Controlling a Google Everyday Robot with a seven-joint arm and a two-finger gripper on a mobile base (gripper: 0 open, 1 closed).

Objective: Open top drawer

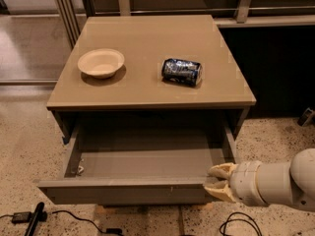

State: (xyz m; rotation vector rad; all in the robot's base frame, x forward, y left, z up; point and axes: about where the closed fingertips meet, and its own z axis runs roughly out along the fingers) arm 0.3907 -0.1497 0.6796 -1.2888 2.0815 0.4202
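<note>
The top drawer (128, 190) of the grey-brown cabinet stands pulled far out, its empty grey interior (147, 161) showing. Its flat front panel runs along the bottom of the camera view. My gripper (212, 181) comes in from the lower right on a white arm (275, 183). Its pale fingers (220, 171) sit at the right end of the drawer's front panel, one above the top edge and one in front of it.
On the cabinet top (147, 90) stand a tan bowl (101, 63) at the left and a dark can (182, 72) lying on its side at the right. Black cables (29, 218) lie on the speckled floor at lower left and below my arm.
</note>
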